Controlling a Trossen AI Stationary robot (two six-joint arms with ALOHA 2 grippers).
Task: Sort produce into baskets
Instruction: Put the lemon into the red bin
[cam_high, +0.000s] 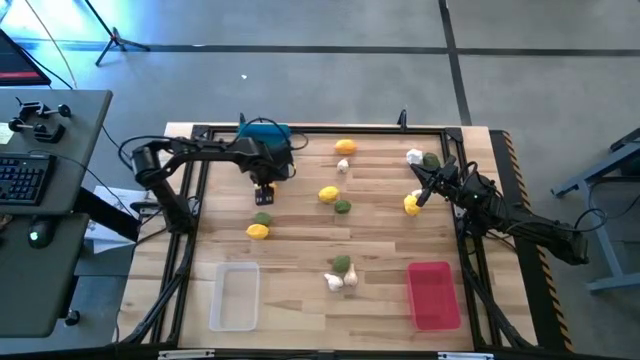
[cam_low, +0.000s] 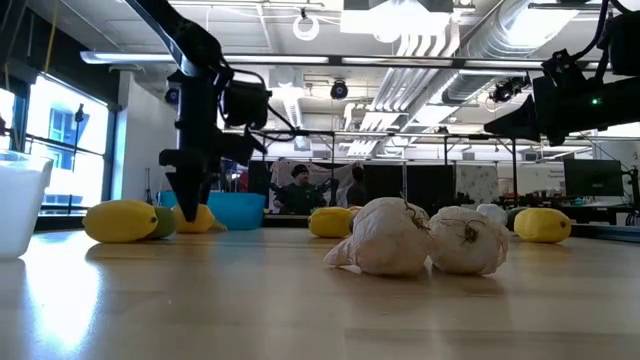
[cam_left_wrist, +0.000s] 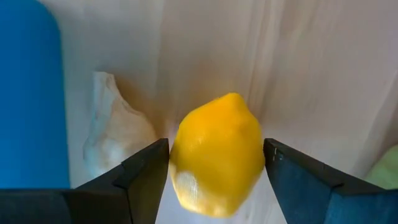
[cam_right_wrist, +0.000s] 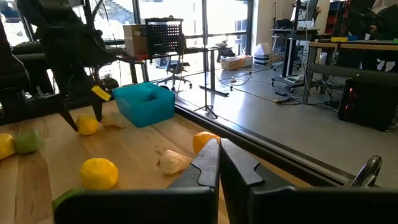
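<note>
While the left end effector (cam_high: 264, 193) hangs over the far-left part of the desk (cam_high: 380, 240), just on the near side of the blue basket (cam_high: 264, 133), its wrist view shows a yellow lemon (cam_left_wrist: 217, 152) sitting right between its two fingers (cam_left_wrist: 144, 171), with the fingers spread apart and a sliver of gap on each side, so I'd say it's not gripping it at the moment. That lemon rests on the desk with its long axis running roughly along the gap between the fingers, pointed end away from the camera, and a whitish garlic bulb (cam_left_wrist: 115, 134) lies just beside it, toward the blue basket. So the thing is straight below and between the fingers, and the left arm is clearly the nearer one for it. Whether it's about to close on the lemon or has let it go, I can't tell from this alone. The right end effector (cam_high: 428, 188) is over on the far-right side with its fingers pressed together, holding nothing as far as I can see, next to another lemon (cam_high: 411, 205). Clear basket (cam_high: 234, 296) and red basket (cam_high: 433, 294) sit at the near edge, left and right, both looking unfilled.
</note>
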